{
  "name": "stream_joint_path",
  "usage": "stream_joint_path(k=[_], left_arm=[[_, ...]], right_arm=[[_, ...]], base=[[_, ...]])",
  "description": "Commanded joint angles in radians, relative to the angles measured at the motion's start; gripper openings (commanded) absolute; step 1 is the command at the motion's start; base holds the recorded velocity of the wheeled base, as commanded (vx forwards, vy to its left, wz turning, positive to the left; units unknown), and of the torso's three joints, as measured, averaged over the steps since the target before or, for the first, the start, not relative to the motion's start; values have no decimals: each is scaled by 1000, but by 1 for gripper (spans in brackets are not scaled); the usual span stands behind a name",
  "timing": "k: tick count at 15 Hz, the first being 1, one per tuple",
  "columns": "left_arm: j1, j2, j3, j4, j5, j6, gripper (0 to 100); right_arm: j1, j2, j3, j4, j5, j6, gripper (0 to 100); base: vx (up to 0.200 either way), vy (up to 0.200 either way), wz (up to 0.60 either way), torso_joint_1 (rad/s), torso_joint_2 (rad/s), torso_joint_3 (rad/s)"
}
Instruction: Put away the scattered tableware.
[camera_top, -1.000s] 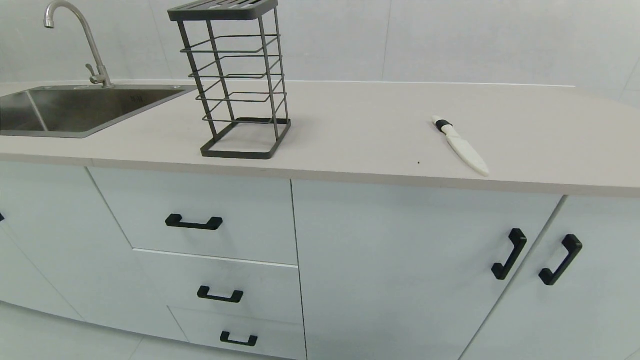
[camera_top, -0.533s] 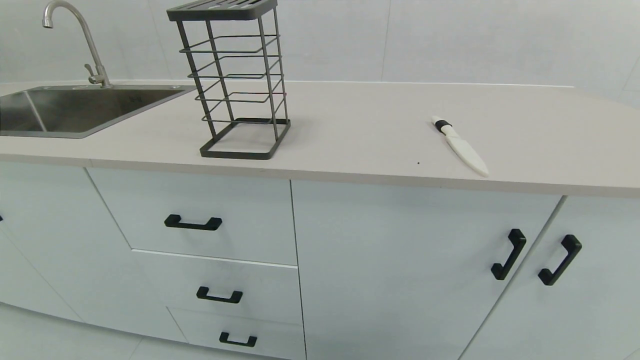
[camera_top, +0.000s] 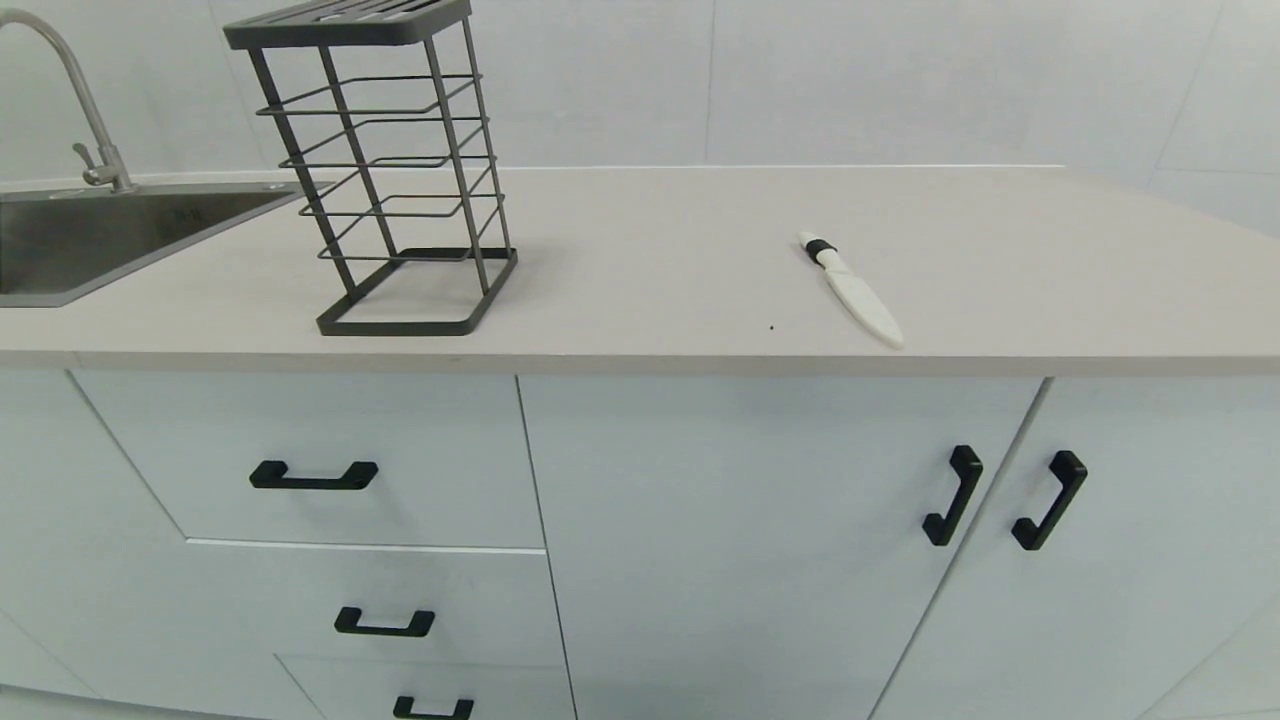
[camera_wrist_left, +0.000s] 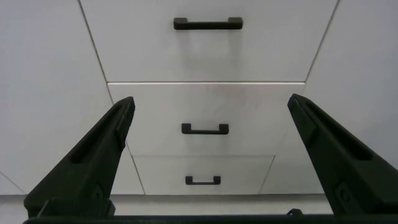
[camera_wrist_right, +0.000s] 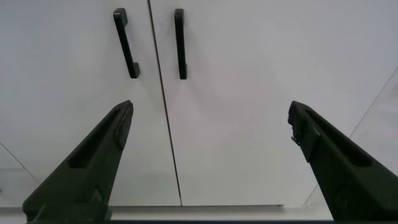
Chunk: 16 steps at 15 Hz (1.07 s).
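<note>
The desk (camera_top: 650, 220) is seen as smooth, matt pale stone. The rack (camera_top: 345, 20) at ten o'clock is made of matt dark metal wire. The sink (camera_top: 90, 240) at nine is brushed steel, and the tap (camera_top: 105, 175) is polished. The knife (camera_top: 852, 290) at three looks smooth white plastic, with a black band. The left gripper (camera_wrist_left: 211, 102) and right gripper (camera_wrist_right: 211, 106) are matt black plastic.

bright, even, diffuse light; faint soft shadows under the rack (camera_top: 345, 22); slight wide-angle bowing at edges

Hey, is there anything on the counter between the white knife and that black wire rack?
Nothing visible does. The white knife lies flat on the countertop, the black wire rack stands upright to its left, and the stretch between them is bare.
</note>
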Motion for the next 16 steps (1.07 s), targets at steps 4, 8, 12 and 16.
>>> stream_joint_path(k=[4, 8, 12, 16], left_arm=[[0, 2, 0, -1, -1, 0, 100], [0, 2, 0, 0, 0, 1, 100], [0, 2, 0, 0, 0, 1, 100], [0, 2, 0, 0, 2, 1, 100]], right_arm=[[0, 2, 0, 0, 0, 0, 100], [0, 2, 2, -2, 2, 0, 100], [0, 2, 2, -2, 2, 0, 100], [0, 2, 2, -2, 2, 0, 100]], base=[[100, 0, 0, 4, 1, -2], [0, 0, 0, 0, 0, 0], [0, 0, 0, 27, -113, -137], [0, 0, 0, 91, -447, -320]])
